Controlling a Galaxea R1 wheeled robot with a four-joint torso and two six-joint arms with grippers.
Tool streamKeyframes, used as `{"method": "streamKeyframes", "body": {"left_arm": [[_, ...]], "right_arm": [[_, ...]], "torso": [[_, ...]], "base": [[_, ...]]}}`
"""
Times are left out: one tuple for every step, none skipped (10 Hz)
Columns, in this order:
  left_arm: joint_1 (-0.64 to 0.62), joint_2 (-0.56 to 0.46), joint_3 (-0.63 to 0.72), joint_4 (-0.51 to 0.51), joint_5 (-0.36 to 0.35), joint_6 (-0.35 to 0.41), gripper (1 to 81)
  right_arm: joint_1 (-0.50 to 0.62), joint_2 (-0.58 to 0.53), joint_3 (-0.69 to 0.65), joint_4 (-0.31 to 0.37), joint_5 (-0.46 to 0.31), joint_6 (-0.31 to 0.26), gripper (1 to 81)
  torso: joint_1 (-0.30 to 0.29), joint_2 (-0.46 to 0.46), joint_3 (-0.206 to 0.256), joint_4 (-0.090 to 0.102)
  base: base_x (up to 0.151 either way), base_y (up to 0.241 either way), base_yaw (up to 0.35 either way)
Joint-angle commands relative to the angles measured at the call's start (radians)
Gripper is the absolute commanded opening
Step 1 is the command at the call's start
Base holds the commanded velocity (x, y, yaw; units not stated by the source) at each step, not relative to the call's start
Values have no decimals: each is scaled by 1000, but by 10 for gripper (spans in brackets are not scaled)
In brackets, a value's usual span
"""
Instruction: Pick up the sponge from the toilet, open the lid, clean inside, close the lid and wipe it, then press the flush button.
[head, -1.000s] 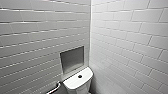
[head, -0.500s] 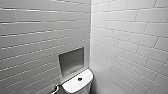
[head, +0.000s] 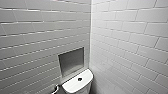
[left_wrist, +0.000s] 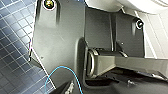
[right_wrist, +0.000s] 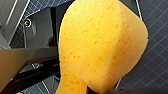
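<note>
The orange sponge (right_wrist: 100, 47) looms large in the right wrist view, with my right gripper (right_wrist: 83, 88) shut on its narrow end. Dark gridded floor tiles (right_wrist: 155, 62) lie behind it. In the head view the toilet's white boxy tank (head: 72, 87) stands in the corner at the lower edge. The small dark flush button (head: 79, 79) sits in the middle of the tank top. In the left wrist view, pale ceramic (left_wrist: 140, 6) shows beyond the robot's dark plate, and nothing is held there.
White tiled walls meet in a corner (head: 90, 37) behind the tank. A recessed grey niche (head: 71, 61) sits in the left wall just above it. A small chrome fitting (head: 55, 89) is beside the tank. Dark floor tiles (left_wrist: 12, 50) and a blue cable (left_wrist: 62, 72) show by the left arm.
The whole head picture has shifted slightly, so the tank sits a little lower in it. Nothing in the scene has visibly moved.
</note>
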Motion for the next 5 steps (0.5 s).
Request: {"method": "streamKeyframes", "body": {"left_arm": [[-39,-65,102,4,54,3,811],[-47,-111,173,4,52,1,811],[-64,-160,247,6,54,1,811],[-85,-213,315,4,61,0,811],[-108,-255,372,9,66,1,811]], "right_arm": [[36,-199,341,-8,-60,-3,10],[46,-258,436,-5,-43,-1,10],[50,-309,509,-5,-20,2,10],[56,-346,567,-5,-2,2,10],[64,-368,598,-5,1,2,10]], "torso": [[0,0,0,0],[0,0,0,0],[0,0,0,0],[0,0,0,0],[0,0,-33,0]], "base": [[0,0,0],[0,0,0],[0,0,0],[0,0,0],[0,0,0]]}}
